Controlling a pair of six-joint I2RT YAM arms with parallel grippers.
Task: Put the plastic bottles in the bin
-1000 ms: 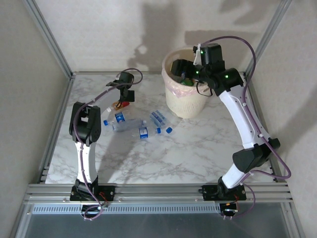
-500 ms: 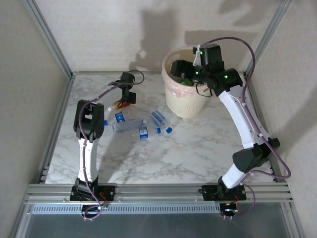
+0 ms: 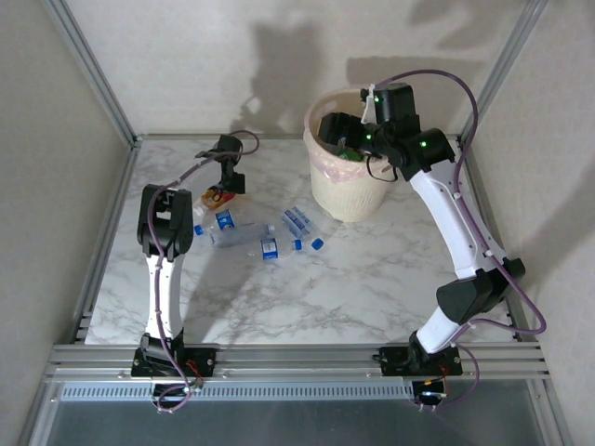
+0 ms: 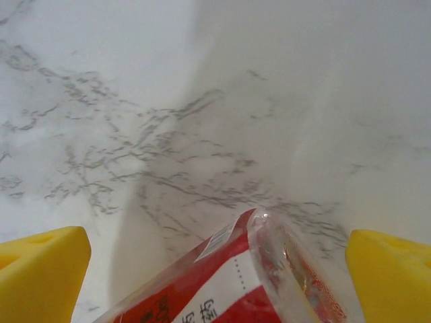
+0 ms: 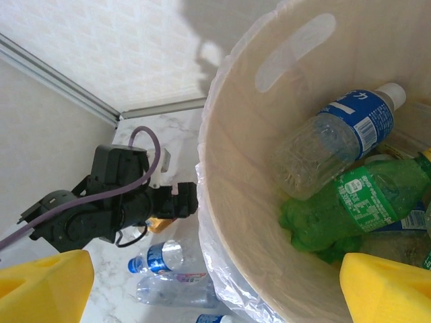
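The cream bin [image 3: 349,190] stands at the back right, lined with a pinkish bag. My right gripper [image 3: 337,128] hangs open over its rim with nothing between its fingers [image 5: 387,289]. Inside the bin lie a clear blue-labelled bottle [image 5: 337,138] and a green bottle [image 5: 353,202]. My left gripper [image 3: 224,184] is open low over a red-labelled plastic bottle [image 3: 218,196]. That bottle [image 4: 236,282] lies between the yellow fingers [image 4: 40,269], which stand apart from it. Several clear blue-capped bottles [image 3: 244,233] lie on the table's middle.
The marble table [image 3: 335,288] is fenced by metal frame posts and walls at the back and both sides. A blue cap [image 3: 317,244] sits on the end of one of the bottles. The left arm's wrist [image 5: 128,202] sits just left of the bin's wall.
My left gripper has shifted a little to the left and down over the red-labelled bottle. The right arm stays over the bin.
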